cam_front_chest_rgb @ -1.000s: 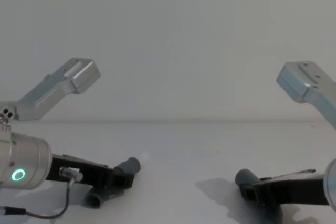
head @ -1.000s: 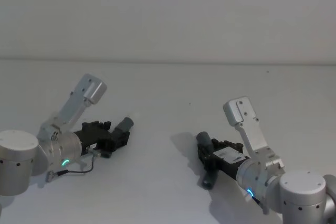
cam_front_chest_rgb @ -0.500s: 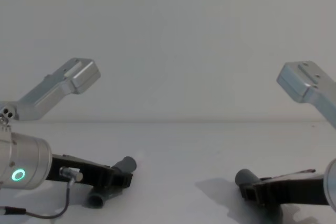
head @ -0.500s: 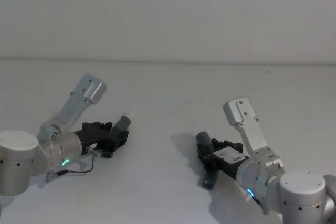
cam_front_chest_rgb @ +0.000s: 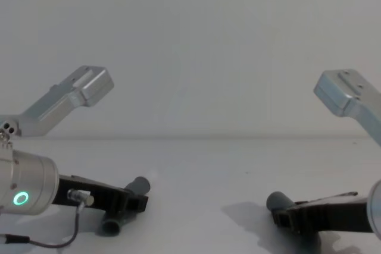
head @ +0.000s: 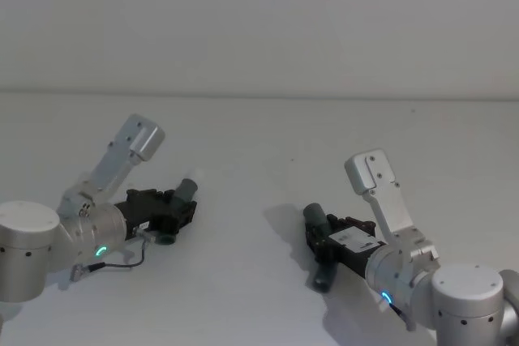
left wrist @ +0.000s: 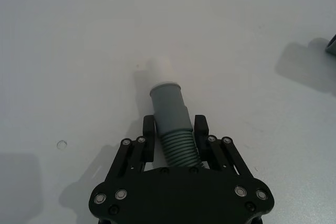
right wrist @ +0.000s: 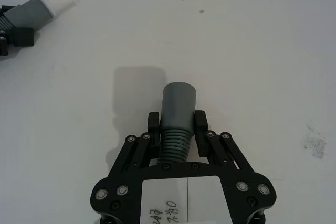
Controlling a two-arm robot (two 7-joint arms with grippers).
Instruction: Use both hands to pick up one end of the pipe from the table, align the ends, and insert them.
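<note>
**Left piece has swung a little; ends still well apart**

The pipe is in two pieces, one in each of my hands. The left piece (left wrist: 169, 109) sits at about 9 o'clock on the table (head: 243, 297), and its pale white tip (left wrist: 159, 69) points out toward 1 o'clock in the head view. The right piece (right wrist: 177, 109) sits at about 5 o'clock, with its round grey mouth (right wrist: 179, 88) aimed toward 11 o'clock. Both are low over the white surface. I cannot tell whether either is fully clear of it.

My left gripper (left wrist: 174, 127) is closed down on the ribbed section just behind the collar, its fingers pressing both sides. My right gripper (right wrist: 177, 120) is clamped the same way on the ribs of its piece.

Over the last second my left wrist has turned and drawn back slightly. The white tip has slid a little toward 9 o'clock and now points more steeply away from me. The right arm and its piece have not moved.

I judge this to be the start of alignment, not insertion. Tip and mouth are still well apart and their axes do not meet. I would next have to bring both hands toward the centre and turn tip and mouth to face each other.
</note>
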